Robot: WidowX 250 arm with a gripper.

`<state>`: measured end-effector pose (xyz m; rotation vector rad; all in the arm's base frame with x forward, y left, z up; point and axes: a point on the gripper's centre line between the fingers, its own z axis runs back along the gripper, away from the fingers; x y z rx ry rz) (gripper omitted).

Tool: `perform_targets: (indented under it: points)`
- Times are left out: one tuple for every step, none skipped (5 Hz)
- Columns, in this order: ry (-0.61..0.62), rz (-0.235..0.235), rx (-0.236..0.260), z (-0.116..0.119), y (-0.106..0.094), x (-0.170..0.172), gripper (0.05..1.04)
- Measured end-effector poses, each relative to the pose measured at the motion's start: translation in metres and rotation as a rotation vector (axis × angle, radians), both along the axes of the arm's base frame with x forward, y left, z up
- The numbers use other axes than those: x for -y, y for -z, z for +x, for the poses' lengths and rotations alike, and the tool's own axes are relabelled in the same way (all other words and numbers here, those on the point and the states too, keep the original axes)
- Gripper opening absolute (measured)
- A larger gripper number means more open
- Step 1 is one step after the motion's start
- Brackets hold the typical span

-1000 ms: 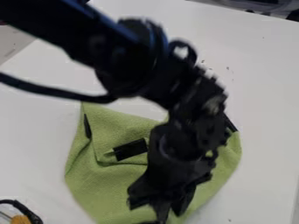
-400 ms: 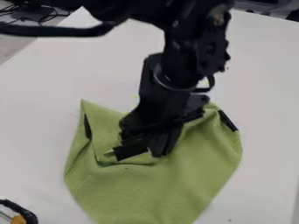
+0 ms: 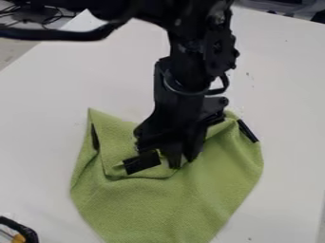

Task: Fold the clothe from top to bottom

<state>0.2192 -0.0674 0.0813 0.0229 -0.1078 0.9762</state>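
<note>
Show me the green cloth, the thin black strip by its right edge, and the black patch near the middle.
Green cloth (image 3: 152, 204): camera view, lower body, below the fold.
Thin black strip (image 3: 248, 131): camera view, midway along its length.
Black patch (image 3: 143, 163): camera view, centre of its dark face.

I see a white table (image 3: 289, 104), a few small dark specks on its surface, soft light across it. Grey floor (image 3: 14, 53) past its upper-left edge, thin black cables (image 3: 48, 20) tangled there. Dark clutter (image 3: 289, 6) beyond the far edge, upper right, can't identify.
</note>
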Motion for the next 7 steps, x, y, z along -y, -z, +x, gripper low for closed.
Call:
perform_targets:
  points:
    - [-0.028, 0.001, -0.012, -0.034, 0.020, 0.011, 0.764]
    - [-0.017, 0.010, -0.023, -0.059, 0.045, 0.015, 0.991]
    - [-0.011, 0.017, -0.038, -0.074, 0.069, 0.017, 1.004]
    - [-0.012, 0.009, 0.005, -0.067, 0.083, 0.023, 0.998]
    - [0.027, -0.008, 0.039, -0.053, 0.086, 0.029, 0.957]
    - [0.030, -0.020, 0.050, -0.049, 0.087, 0.029, 0.785]
    - [0.018, -0.042, 0.047, -0.046, 0.088, 0.030, 0.615]
